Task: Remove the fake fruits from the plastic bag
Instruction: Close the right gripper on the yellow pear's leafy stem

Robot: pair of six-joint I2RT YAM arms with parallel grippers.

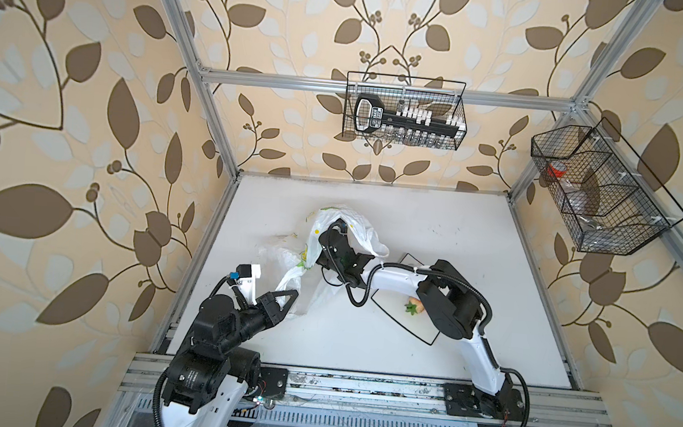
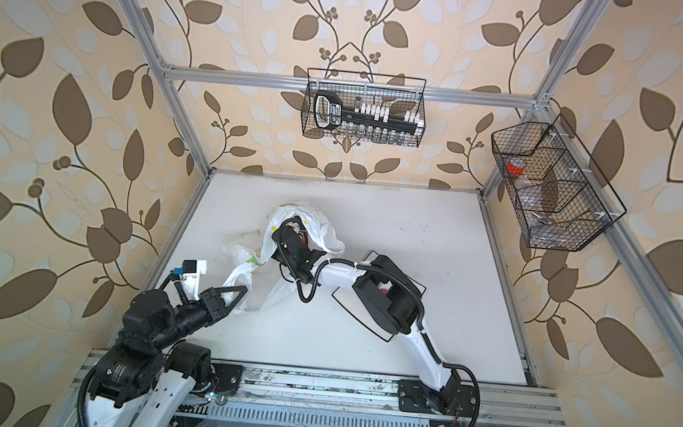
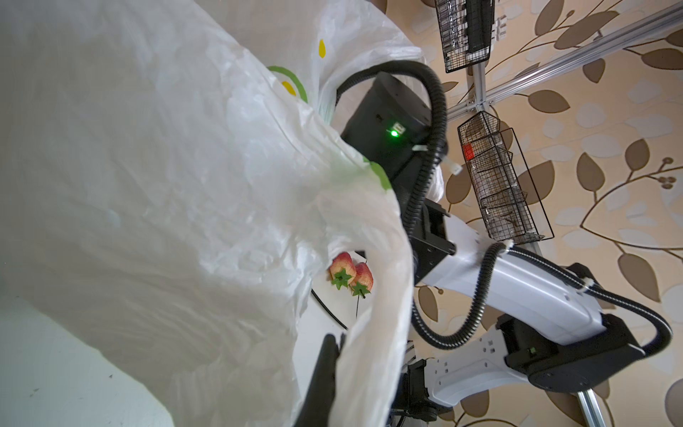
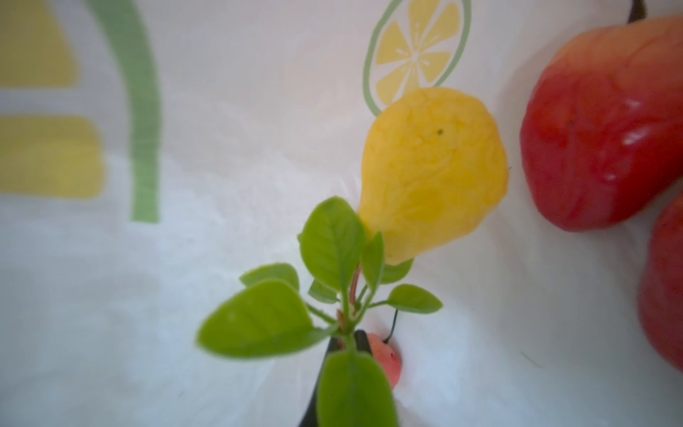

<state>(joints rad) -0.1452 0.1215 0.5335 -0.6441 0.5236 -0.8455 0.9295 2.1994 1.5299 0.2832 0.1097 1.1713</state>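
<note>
You have two strawberries (image 3: pixel 351 275) out on the plate (image 1: pixel 397 325), right of mid-worktop. The lemon (image 4: pixel 432 173) and red fruits (image 4: pixel 606 125) lie inside the plastic bag (image 1: pixel 355 224) at mid-worktop. Your left gripper (image 1: pixel 291 296) clamps the bag; your right gripper (image 4: pixel 347 338), inside it, seems pinched on the leafy sprig (image 4: pixel 332 251).

Plastic bag (image 1: pixel 342 231) lies on table (image 1: pixel 475 241), a bit L of ctr. Plate (image 1: pixel 394 310) sits just R of bag and nearer the front, partly under R arm, w/ two strawberries (image 3: pixel 351 275) on it. L gripper (image 1: pixel 293 296) pinches bag's front-L edge. R gripper (image 4: pixel 347 342) is inside bag, leafy sprig (image 4: pixel 281 318) pinched btwn its tips. Also in bag: lemon (image 4: pixel 432 173) just beside sprig, two peaches (image 4: pixel 606 125) beside lemon, small fruit (image 4: pixel 388 360) by gripper tips. Back basket (image 1: pixel 404 111) hangs above table's rear edge; side basket (image 1: pixel 600 189) hangs at rear R.
</note>
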